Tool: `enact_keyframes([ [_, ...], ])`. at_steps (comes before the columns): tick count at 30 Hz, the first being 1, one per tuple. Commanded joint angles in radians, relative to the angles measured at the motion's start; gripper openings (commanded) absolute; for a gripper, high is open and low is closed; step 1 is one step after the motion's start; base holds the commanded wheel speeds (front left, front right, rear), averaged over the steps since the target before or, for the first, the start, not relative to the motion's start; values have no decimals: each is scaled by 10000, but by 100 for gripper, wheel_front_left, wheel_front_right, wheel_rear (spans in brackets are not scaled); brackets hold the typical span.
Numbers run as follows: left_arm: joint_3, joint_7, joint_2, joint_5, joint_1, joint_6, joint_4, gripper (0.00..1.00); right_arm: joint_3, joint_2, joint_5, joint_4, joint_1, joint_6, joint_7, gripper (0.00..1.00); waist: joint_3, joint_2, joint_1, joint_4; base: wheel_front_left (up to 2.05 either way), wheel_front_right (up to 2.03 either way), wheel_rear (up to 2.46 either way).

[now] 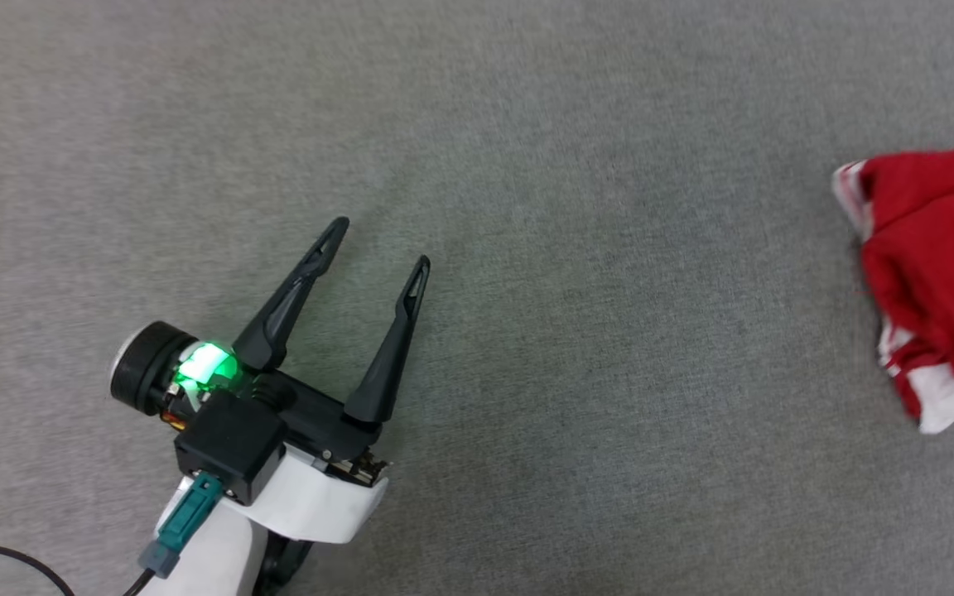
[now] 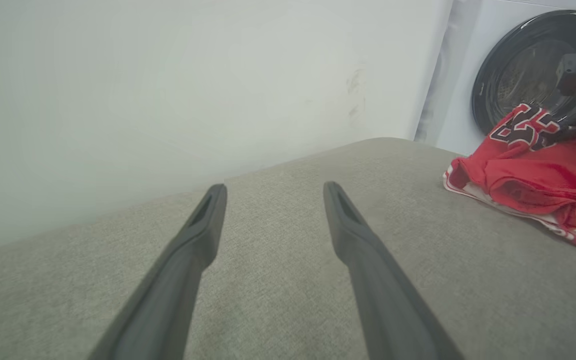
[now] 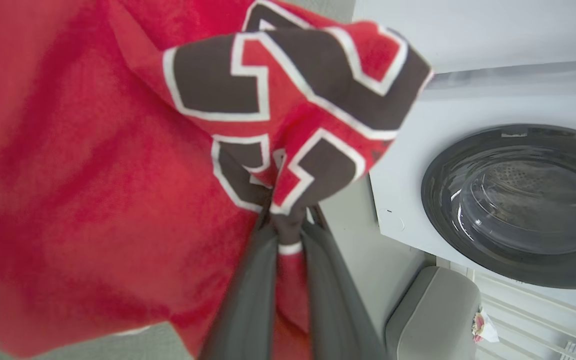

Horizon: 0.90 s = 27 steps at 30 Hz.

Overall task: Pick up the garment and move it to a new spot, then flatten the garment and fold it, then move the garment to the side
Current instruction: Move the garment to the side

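Observation:
The garment [image 1: 937, 265] is a red T-shirt with white sleeve parts, bunched at the right edge of the grey cloth surface [image 1: 527, 165] in the head view. In the left wrist view the garment [image 2: 533, 175] lies at the right, one corner with a dark number print lifted. My right gripper [image 3: 288, 220] is shut on a fold of the garment [image 3: 93, 175], red fabric pinched between its fingers, the printed part hanging over the fingertips. My left gripper [image 1: 382, 244] stands open over bare surface at the lower left, far from the shirt, nothing between its fingers [image 2: 198, 235].
A white washing machine with a dark round door [image 3: 518, 200] stands beyond the surface, also at the upper right of the left wrist view [image 2: 523, 65]. A pale wall [image 2: 168, 100] borders the surface's far edge. A black cable [image 1: 5, 559] runs at the lower left.

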Motion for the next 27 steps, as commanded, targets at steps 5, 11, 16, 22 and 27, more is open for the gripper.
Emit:
enact_keyframes([
  [5, -73, -21, 291, 64, -375, 21, -197, 100, -889, 16, -333, 1410, -361, -16, -776, 0, 943, 0, -2, -362, 0, 0, 0],
  [11, -104, -21, 493, 114, -616, 21, -397, 100, -1848, 247, -727, 2697, -551, -17, -1605, 0, 1477, 0, -2, -251, 0, 0, 0],
  [16, -55, -21, 592, 135, -663, 19, -456, 100, -2631, 705, -1233, 3454, -825, -17, -2030, 0, 1750, 0, -2, -157, 0, 0, 0],
  [22, 20, -21, 513, 107, -579, 21, -383, 100, -3076, 1263, -1828, 3660, -1080, -16, -2250, 100, 1511, 0, -2, -60, 0, 0, 0],
  [27, 292, -21, 89, -137, -345, 20, -179, 100, -3233, 1431, -2203, 3280, -1080, -16, -2292, 100, 572, 0, -2, 127, 0, 0, 0],
])
